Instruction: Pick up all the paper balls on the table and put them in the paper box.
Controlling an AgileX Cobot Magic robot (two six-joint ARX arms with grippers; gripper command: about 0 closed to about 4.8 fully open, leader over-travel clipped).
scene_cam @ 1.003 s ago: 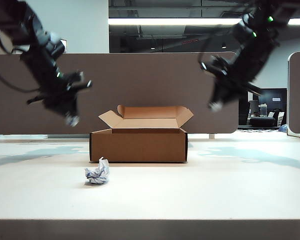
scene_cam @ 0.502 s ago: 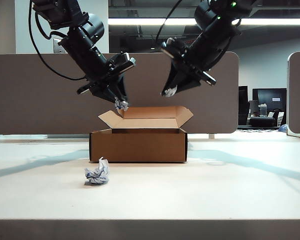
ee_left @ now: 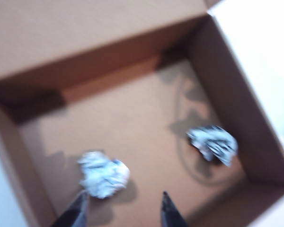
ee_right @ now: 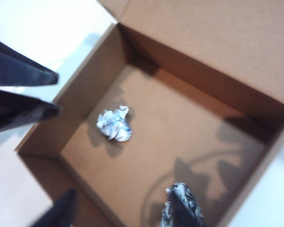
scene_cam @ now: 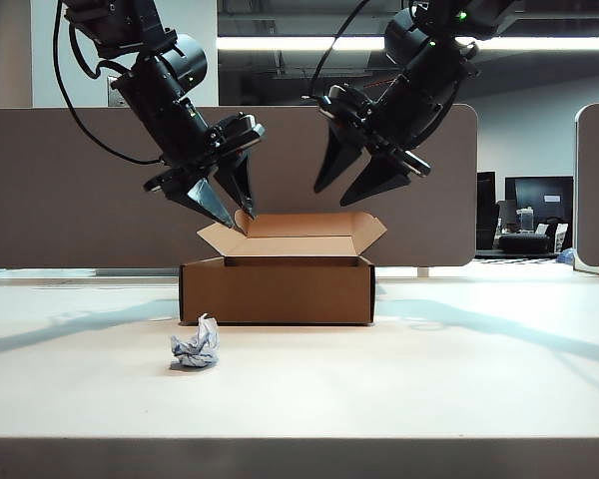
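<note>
**Two balls in the box, one left on the counter**

In the exterior view, you have both pincers poised above the paper box [scene_cam: 277, 276]. The left pincer [scene_cam: 224, 200] hangs over its left rear flap, the right pincer [scene_cam: 357, 178] over the middle; both are partly open and hold nothing, which fits a drop into the box. One paper ball [scene_cam: 195, 344] lies on the counter [scene_cam: 429, 389], just in front of the box's left corner, so the job is not finished.

In the left wrist view, the left pincer [ee_left: 123, 209] slants down into the box [ee_left: 47, 42]. Two paper balls rest on the floor inside: one [ee_left: 103, 174] just beyond the fingertips, the other [ee_left: 213, 143] near the right wall.

In the right wrist view, the right pincer [ee_right: 120, 213] is parted and empty. One ball [ee_right: 114, 124] lies on the box floor; the second sits partly behind a fingertip. You likely send the left arm for the last ball.
</note>
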